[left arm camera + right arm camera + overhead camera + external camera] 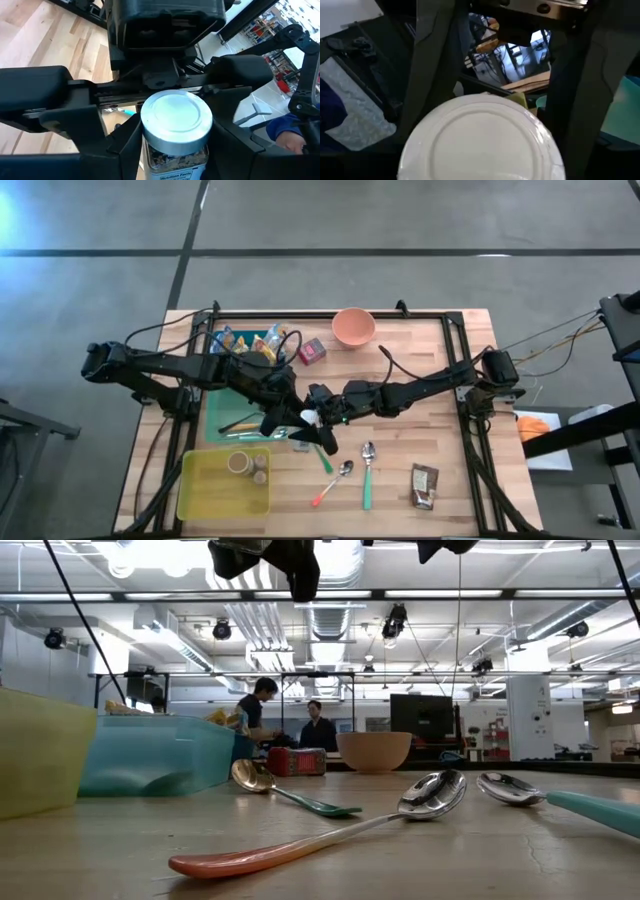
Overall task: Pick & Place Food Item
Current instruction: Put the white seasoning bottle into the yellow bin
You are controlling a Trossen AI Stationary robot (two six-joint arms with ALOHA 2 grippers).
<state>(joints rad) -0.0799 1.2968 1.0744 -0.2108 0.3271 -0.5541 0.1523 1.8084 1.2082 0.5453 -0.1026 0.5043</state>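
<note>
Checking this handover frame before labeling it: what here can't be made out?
- Jar: label cut off by the left wrist view's bottom edge.
- Right tool: contact with the jar hidden by both arms in the high view.
- Yellow bin contents: too small in the high view.

Both grippers meet mid-table around the white-lidded jar [176, 125] — tight there. Spoons [367, 470] lie just below; the yellow bin [222, 485] blocks the near-left corner. Far-right boards are open.
</note>
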